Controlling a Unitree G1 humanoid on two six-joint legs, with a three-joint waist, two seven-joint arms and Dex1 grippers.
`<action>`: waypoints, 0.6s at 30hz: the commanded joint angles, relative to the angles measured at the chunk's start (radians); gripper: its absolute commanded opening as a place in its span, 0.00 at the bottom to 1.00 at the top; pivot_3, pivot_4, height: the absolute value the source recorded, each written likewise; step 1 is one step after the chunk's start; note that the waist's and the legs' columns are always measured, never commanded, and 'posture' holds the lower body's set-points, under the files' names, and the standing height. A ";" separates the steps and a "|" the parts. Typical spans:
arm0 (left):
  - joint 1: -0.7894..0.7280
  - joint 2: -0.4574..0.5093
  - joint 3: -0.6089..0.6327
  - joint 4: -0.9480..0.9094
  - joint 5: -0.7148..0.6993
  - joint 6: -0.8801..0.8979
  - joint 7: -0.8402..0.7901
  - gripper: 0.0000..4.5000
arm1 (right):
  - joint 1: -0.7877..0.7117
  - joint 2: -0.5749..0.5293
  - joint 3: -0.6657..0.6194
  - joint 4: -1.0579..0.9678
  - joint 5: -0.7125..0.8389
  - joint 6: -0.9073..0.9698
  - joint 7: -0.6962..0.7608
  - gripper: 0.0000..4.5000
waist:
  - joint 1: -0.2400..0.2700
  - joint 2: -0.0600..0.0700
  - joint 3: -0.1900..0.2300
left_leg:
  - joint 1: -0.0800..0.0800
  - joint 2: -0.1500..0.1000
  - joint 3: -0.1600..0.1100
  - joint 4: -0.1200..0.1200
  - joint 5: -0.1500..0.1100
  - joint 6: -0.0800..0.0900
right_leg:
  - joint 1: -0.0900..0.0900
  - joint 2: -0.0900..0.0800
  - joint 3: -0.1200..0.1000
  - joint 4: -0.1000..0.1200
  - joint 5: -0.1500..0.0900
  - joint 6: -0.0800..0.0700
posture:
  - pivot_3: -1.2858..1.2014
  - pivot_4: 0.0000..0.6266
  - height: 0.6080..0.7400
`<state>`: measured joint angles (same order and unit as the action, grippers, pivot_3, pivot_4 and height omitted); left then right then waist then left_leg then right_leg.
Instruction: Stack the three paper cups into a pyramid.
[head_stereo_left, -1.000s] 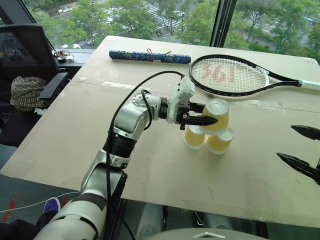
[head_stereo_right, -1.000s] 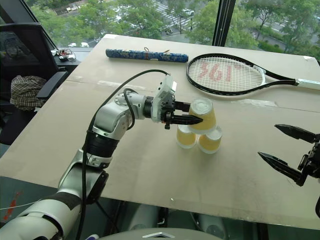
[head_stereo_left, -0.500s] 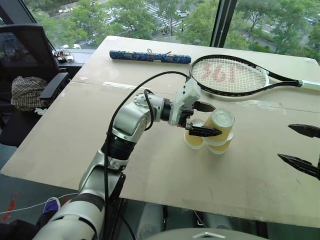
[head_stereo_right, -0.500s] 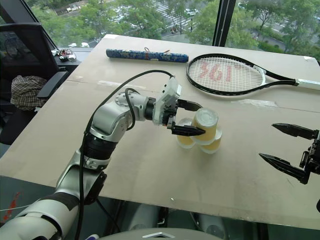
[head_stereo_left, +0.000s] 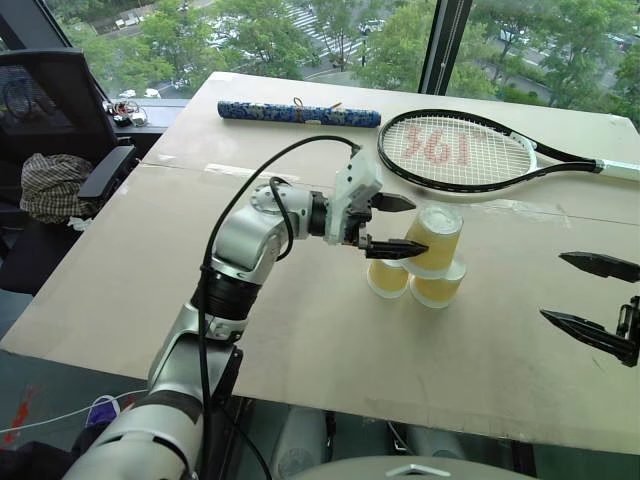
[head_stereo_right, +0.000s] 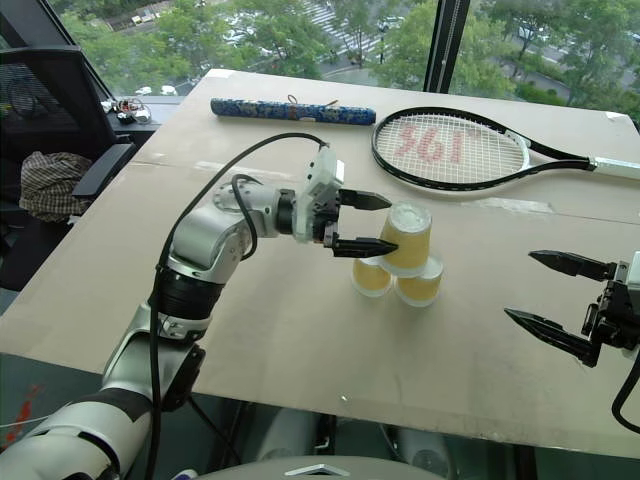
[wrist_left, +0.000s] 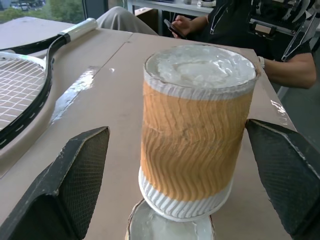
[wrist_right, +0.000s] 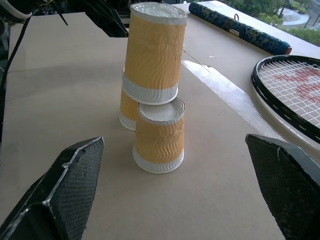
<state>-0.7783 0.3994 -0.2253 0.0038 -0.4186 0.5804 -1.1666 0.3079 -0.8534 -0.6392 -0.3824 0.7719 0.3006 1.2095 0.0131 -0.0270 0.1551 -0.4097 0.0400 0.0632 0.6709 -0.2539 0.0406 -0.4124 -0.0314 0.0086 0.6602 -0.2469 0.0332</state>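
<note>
From the head, the three paper cups stand upside down as a pyramid on the table, the left gripper spread wide beside the top cup, holding nothing. The left wrist view shows that cup free between its fingers. The right wrist view shows the right gripper wide open, empty, apart.

cups stacked mid-table
One cup sits on two cups; racket behind, tube behind-left.
</note>
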 joint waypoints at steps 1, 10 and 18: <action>0.055 0.056 0.067 -0.135 -0.074 0.029 -0.016 0.99 | 0.017 0.016 -0.008 -0.030 -0.003 -0.015 0.007 1.00 | -0.002 0.000 0.000 | 0.000 0.000 0.000 0.000 0.000 0.000 | 0.000 0.000 0.000 0.000 0.000 0.000 | 0.52 0.24 1.00; 0.358 0.256 0.223 -0.364 -0.202 0.090 -0.025 0.99 | 0.074 0.059 -0.005 -0.043 -0.024 -0.025 0.006 1.00 | -0.002 0.001 0.000 | 0.005 0.003 0.002 -0.001 0.000 0.000 | 0.002 -0.001 0.001 0.001 0.000 0.000 | 0.52 0.24 1.00; 0.870 0.312 0.512 -0.486 -0.197 -0.002 0.066 0.99 | 0.203 0.133 -0.040 -0.014 -0.133 -0.118 -0.021 1.00 | -0.001 0.001 0.000 | 0.009 0.006 0.007 -0.003 0.000 0.000 | 0.004 -0.004 0.005 0.001 -0.002 -0.003 | 0.52 0.24 1.00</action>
<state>0.0623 0.7093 0.2312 -0.4560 -0.6200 0.6186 -1.1095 0.5047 -0.7263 -0.6458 -0.4049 0.6606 0.2179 1.1955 0.0124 -0.0258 0.1550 -0.4001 0.0465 0.0709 0.6676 -0.2541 0.0404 -0.4086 -0.0371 0.0144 0.6606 -0.2494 0.0293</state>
